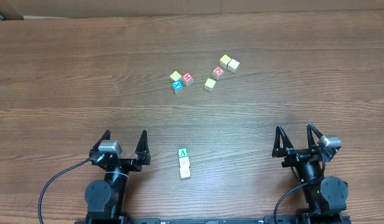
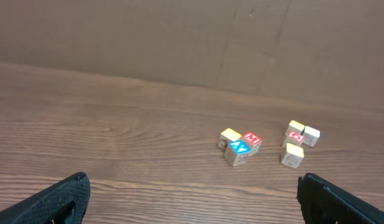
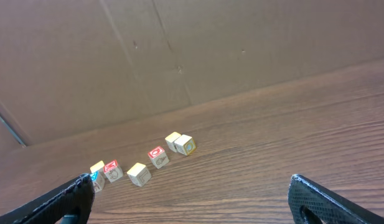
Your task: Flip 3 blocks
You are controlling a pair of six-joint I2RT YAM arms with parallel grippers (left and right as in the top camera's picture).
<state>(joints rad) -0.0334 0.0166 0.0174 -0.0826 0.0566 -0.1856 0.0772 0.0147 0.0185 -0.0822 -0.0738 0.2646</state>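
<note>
- Your table (image 1: 67, 68) is brown wood grain, with both arms seated at its near edge.
- Past the far edge, both wrist views show you a brown cardboard wall (image 2: 148, 37) with creases running up it.
- The 3 blocks you are after lie in a short, slightly slanted line between the arms, close to the near edge.
- In that line the green block (image 1: 183, 152), with a white letter on top, sits farthest from the edge. The 2 pale blocks (image 1: 184, 163) follow it, each touching the next.
- That line is nearer your left arm than your right, and it shows only in the overhead view.
- Well apart from it, farther up the table, are 7 other blocks in 2 loose groups.
- The left group has a blue block (image 1: 178, 86), a red M block (image 1: 187, 78) and a yellow-topped one packed together.
- The right group has a red O block (image 1: 218, 71) with 2 yellow-topped blocks and a whitish one just beside it.
- Your left gripper (image 1: 124, 144) stands spread wide, holding nothing and touching no block. Its fingers (image 2: 61, 202) sit in the lower corners of its wrist view.
- Your right gripper (image 1: 295, 138) is equally wide and holds nothing, fingers (image 3: 341, 196) likewise at the corners of its view.
</note>
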